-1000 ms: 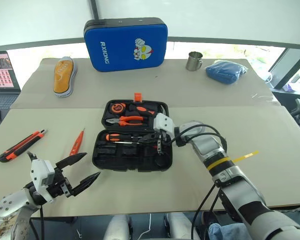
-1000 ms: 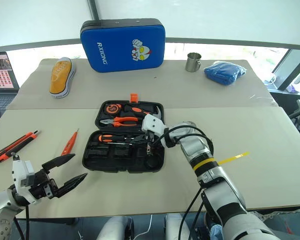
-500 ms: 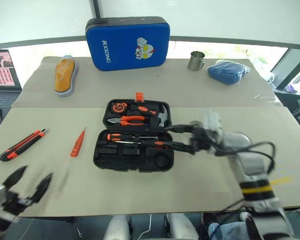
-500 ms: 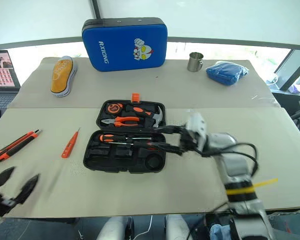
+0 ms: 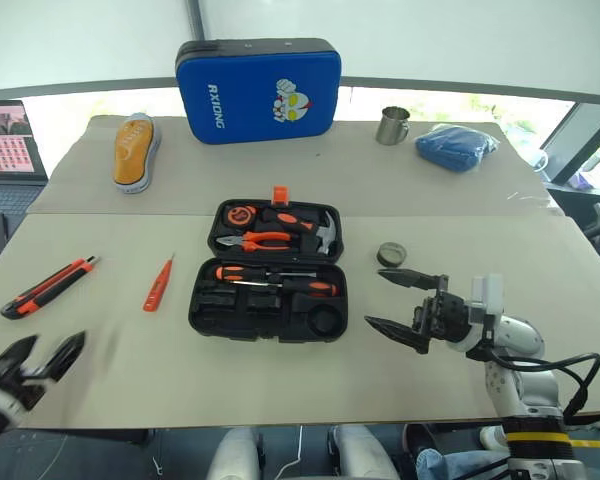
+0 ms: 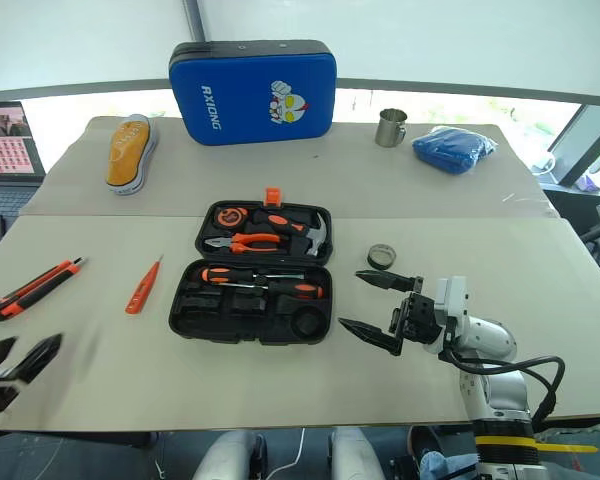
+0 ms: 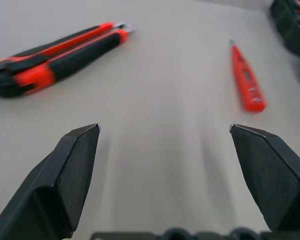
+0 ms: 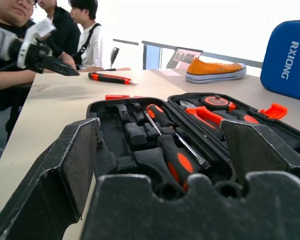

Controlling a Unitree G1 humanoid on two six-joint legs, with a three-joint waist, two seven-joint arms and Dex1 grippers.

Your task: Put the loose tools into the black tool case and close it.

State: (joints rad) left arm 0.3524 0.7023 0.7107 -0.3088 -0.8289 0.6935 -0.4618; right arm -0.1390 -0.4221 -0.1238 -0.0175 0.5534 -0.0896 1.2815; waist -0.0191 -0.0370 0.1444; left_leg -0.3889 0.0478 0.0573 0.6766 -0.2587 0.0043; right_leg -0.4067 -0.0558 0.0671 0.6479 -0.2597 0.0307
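The right gripper [image 6: 378, 307] hangs just above the beige tabletop [image 6: 230, 380] with its two black fingers spread wide and nothing between them, pointing toward the open black plastic hinged tool case [image 6: 252, 286], which lies a short way off its tips with bare table between. Two black-and-orange-handled screwdrivers [image 6: 264, 283] lie in the case's near half. A small dark tape roll [image 6: 381, 256] sits on the table just beyond the upper finger, apart from it. The left gripper [image 7: 165, 165], also spread wide and empty, hovers at the near table edge; ahead of it lie the orange-and-black utility knife [image 7: 55, 60] and the slim orange tester screwdriver [image 7: 246, 82], well apart.
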